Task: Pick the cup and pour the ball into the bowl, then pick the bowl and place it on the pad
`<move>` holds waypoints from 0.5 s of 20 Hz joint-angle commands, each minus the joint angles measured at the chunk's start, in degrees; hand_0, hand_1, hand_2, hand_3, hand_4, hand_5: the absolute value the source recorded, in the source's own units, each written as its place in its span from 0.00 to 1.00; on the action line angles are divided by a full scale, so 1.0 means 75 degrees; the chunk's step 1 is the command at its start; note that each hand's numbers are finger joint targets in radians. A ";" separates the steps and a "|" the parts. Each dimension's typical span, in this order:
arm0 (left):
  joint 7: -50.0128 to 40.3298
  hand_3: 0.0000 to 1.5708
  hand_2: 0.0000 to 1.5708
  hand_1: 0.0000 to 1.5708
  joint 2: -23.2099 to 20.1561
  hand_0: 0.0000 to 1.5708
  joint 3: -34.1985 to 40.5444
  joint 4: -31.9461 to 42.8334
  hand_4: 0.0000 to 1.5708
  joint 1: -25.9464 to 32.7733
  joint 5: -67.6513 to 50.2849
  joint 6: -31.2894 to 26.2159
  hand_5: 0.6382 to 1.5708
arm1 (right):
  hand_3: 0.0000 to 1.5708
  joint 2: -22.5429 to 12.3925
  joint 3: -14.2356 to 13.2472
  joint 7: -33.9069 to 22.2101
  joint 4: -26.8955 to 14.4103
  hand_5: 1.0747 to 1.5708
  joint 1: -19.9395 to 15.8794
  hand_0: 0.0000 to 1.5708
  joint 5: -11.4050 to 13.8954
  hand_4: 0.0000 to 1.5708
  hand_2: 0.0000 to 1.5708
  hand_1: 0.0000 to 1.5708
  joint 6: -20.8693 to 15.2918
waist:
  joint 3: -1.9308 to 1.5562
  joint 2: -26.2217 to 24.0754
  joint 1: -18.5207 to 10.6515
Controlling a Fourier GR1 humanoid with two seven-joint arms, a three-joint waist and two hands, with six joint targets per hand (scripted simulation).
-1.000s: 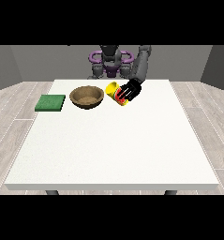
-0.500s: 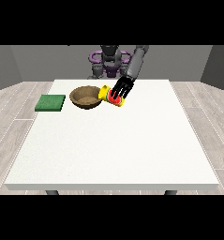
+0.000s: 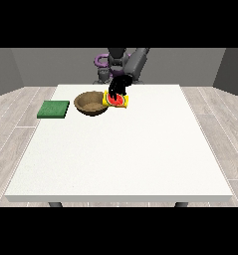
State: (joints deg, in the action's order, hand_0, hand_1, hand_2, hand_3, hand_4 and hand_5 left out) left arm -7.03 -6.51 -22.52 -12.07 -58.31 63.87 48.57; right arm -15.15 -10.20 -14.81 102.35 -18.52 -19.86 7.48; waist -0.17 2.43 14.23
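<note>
A yellow cup (image 3: pixel 117 101) with red showing on its wall lies tilted on its side, right against the right rim of the brown bowl (image 3: pixel 91 104). The black hand near the view's centre (image 3: pixel 119 86) reaches down from above with its fingers curled round the cup. I cannot make out a separate ball. The bowl sits on the table at the back, left of centre. A flat green pad (image 3: pixel 54 109) lies further left, near the table's left edge. No other hand shows.
The white table (image 3: pixel 125 154) stretches wide towards the camera. The robot's grey torso (image 3: pixel 124 62) with purple parts stands behind the far edge, and its arm slants down over the cup.
The hand has carried the cup leftwards from the right of the bowl up to its rim, and the cup has tipped over towards the bowl.
</note>
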 commanded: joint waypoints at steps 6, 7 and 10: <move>-0.1998 1.00 1.00 0.96 0.0566 0.96 -0.2343 0.1012 0.65 -0.1096 0.2785 -0.1500 0.94 | 0.00 0.0036 -0.0015 0.0413 -0.0874 0.99 0.0349 0.00 0.0170 0.24 0.00 0.00 0.0269 | -0.0002 -0.0652 -0.0236; -0.2194 1.00 1.00 0.96 0.0844 0.96 -0.2543 0.0834 0.68 -0.0853 0.2934 -0.1839 0.93 | 0.00 0.0115 -0.0076 0.0385 -0.1067 0.99 0.0238 0.00 0.0191 0.24 0.00 0.00 0.0094 | 0.0005 -0.0873 -0.0352; -0.2225 1.00 1.00 0.96 0.0856 0.96 -0.2667 0.0245 0.67 -0.0671 0.3075 -0.2460 0.93 | 0.00 -0.0181 -0.0338 0.0079 -0.1294 0.99 -0.0081 0.00 -0.0035 0.24 0.00 0.00 0.0170 | 0.0017 -0.1019 -0.0472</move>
State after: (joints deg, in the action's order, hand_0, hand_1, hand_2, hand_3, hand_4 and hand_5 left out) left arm -21.18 -1.38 -39.30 -7.86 -63.55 83.34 35.58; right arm -15.13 -11.21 -13.13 95.04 -18.02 -18.91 8.03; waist -0.12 -3.38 11.59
